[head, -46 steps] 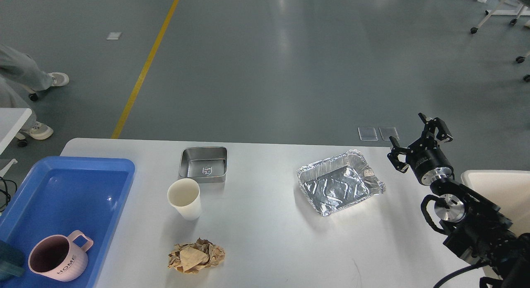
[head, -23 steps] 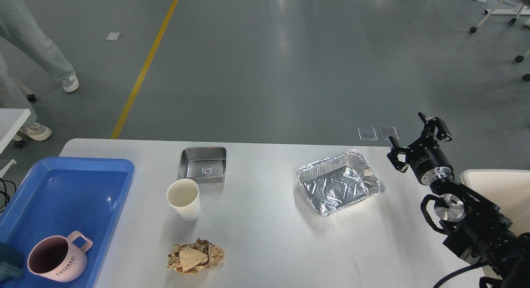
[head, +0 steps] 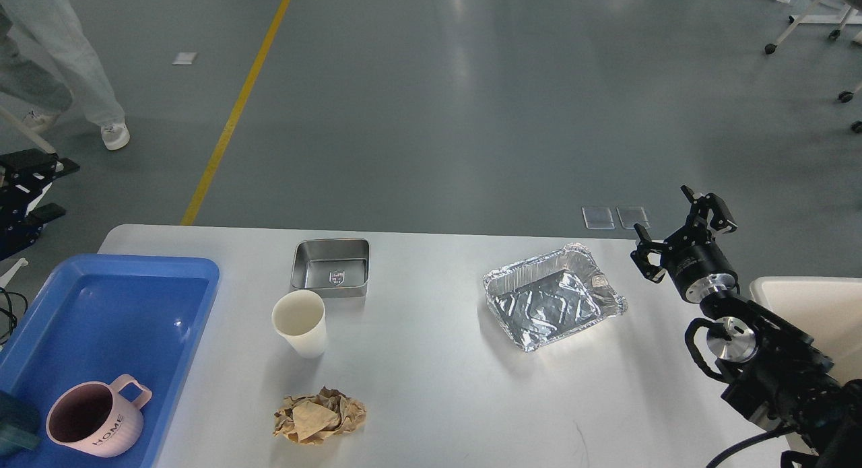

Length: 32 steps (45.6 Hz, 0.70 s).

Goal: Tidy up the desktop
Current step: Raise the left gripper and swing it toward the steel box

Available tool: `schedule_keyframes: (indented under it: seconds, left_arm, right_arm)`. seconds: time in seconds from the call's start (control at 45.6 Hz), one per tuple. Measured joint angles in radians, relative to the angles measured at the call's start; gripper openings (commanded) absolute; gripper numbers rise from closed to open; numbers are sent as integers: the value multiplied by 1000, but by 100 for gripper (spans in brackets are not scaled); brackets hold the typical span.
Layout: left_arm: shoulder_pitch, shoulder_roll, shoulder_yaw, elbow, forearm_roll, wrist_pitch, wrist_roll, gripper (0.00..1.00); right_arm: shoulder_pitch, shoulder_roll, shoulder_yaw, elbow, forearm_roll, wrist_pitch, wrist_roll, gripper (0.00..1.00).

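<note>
The white desktop [head: 438, 360] holds a square steel tray [head: 330, 266], a white paper cup [head: 300, 323], a crumpled ball of brown paper [head: 320, 415] and a crinkled foil tray [head: 552, 296]. My right gripper [head: 667, 222] is open and empty, held just beyond the desktop's right far corner, to the right of the foil tray. My left gripper [head: 23, 185] shows as a dark shape at the left edge, off the desktop and behind the blue tray; its fingers cannot be told apart.
A blue plastic tray [head: 101, 306] on the left of the desktop holds a pink mug [head: 94, 417] marked HOME. A white bin [head: 815, 306] stands at the right edge. A person's legs [head: 60, 64] are on the floor at the far left.
My left gripper has come into view at the left edge. The person on the floor has walked further away. My right arm has hardly moved.
</note>
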Motion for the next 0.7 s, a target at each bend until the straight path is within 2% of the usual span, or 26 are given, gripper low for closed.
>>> schedule_keyframes:
  seconds: [0.285,0.416,0.57,0.701]
  left_arm:
    - [-103,-274,2,188,148,14,2,87]
    - [-144,-381,5,248,221,43,4,87]
    - [-188,-459,85,293,277,99,10,86]
    - [-221,-500,218,337,282,149,10,86]
  right_arm:
    - [-2,3,-36,0,-4,-10,1,100]
    - [-2,3,-39,0,-4,-11,1,100]
    - [-8,3,-40,-2,-4,-11,2,100]
    - [-10,3,-40,-2,-4,-11,2,100]
